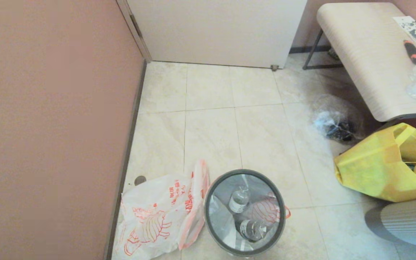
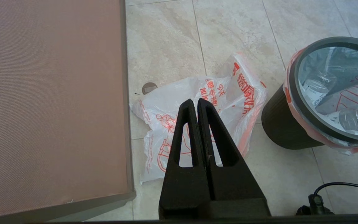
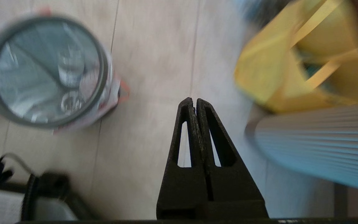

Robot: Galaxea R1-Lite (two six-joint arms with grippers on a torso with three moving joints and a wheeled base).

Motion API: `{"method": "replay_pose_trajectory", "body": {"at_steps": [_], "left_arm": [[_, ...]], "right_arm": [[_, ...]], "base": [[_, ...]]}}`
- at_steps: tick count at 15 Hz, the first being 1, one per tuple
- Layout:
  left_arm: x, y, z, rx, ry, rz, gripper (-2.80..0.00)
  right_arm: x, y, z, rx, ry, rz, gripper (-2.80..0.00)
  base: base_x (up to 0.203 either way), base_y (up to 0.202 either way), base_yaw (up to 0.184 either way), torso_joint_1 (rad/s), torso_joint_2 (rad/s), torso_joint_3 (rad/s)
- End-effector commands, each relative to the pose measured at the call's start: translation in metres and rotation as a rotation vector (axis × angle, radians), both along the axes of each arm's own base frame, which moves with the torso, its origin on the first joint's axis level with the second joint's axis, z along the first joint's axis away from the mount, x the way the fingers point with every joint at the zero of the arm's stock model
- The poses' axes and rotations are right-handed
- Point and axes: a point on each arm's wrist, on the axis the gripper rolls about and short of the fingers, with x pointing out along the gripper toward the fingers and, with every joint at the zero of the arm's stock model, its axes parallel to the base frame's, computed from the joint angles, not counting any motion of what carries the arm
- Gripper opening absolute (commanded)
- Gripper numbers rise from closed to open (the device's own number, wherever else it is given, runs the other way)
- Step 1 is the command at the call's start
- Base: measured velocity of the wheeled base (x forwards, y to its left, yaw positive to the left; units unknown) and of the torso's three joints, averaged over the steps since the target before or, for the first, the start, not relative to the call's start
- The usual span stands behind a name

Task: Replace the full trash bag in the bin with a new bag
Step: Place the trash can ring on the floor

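The bin (image 1: 245, 213) stands on the tiled floor (image 1: 255, 133) near the pink wall (image 1: 49, 119), its grey hoop (image 1: 208, 202) round the top. Inside it sits the full bag (image 1: 265, 211), thin and see-through, its edge folded over the rim and showing red-orange outside; two clear bottles (image 1: 239, 200) lie in it.

Behind all this is the pale door (image 1: 215, 30), and off to the right a light bench (image 1: 370, 61) on dark legs, with a few small items on top. Below the bench leans a yellow tote (image 1: 388, 164), open at the mouth, well apart from the bin. Just in front of the tote is a grey ribbed round thing (image 1: 410, 220). Farther back, by the bench leg, a crumpled clear bag (image 1: 332, 121) holds something dark.

The new bag (image 1: 157, 216) lies limp on the floor, touching the bin's left side and reaching to the wall's foot, its red-orange drawing facing up. A small round floor plate (image 1: 140, 180) shows just behind it.

The left gripper (image 2: 196, 101) hangs above the new bag, fingers pressed together, holding nothing. The right gripper (image 3: 194, 100) is over bare tile between the bin and the tote, fingers likewise pressed together and empty. A black cable (image 2: 337, 186) shows on the near side of the bin, off the floor.
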Motion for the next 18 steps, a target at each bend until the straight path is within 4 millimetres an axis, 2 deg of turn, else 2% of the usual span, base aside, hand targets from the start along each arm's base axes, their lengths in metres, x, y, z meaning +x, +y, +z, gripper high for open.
{"method": "replay_pose_trajectory", "body": {"at_steps": [1,3,5,8,10,12,14,16,18], "left_arm": [[0.0,0.0,0.0,0.0,-0.001,0.0,-2.8],[0.0,0.0,0.0,0.0,-0.002,0.0,-2.8],[0.0,0.0,0.0,0.0,-0.002,0.0,-2.8],[0.0,0.0,0.0,0.0,-0.001,0.0,-2.8],[0.0,0.0,0.0,0.0,-0.001,0.0,-2.8],[0.0,0.0,0.0,0.0,-0.002,0.0,-2.8],[0.0,0.0,0.0,0.0,-0.003,0.0,-2.8],[0.0,0.0,0.0,0.0,-0.002,0.0,-2.8],[0.0,0.0,0.0,0.0,-0.002,0.0,-2.8]], "right_arm": [[0.066,0.004,0.0,0.026,0.249,0.013,-2.8],[0.112,0.013,0.0,0.078,0.364,0.027,-2.8],[0.157,0.03,-0.012,0.105,0.48,0.039,-2.8],[0.211,0.066,-0.047,0.112,0.612,0.024,-2.8],[0.236,0.09,-0.077,0.084,0.642,0.002,-2.8],[0.247,0.116,-0.101,0.053,0.649,0.022,-2.8],[0.245,0.137,-0.111,0.035,0.653,0.051,-2.8],[0.247,0.148,-0.121,0.009,0.667,0.05,-2.8],[0.257,0.153,-0.124,0.011,0.657,0.045,-2.8]], "base": [[0.0,0.0,0.0,0.0,0.0,0.0],[0.0,0.0,0.0,0.0,0.0,0.0],[0.0,0.0,0.0,0.0,0.0,0.0],[0.0,0.0,0.0,0.0,0.0,0.0],[0.0,0.0,0.0,0.0,0.0,0.0],[0.0,0.0,0.0,0.0,0.0,0.0],[0.0,0.0,0.0,0.0,0.0,0.0],[0.0,0.0,0.0,0.0,0.0,0.0],[0.0,0.0,0.0,0.0,0.0,0.0]]}}
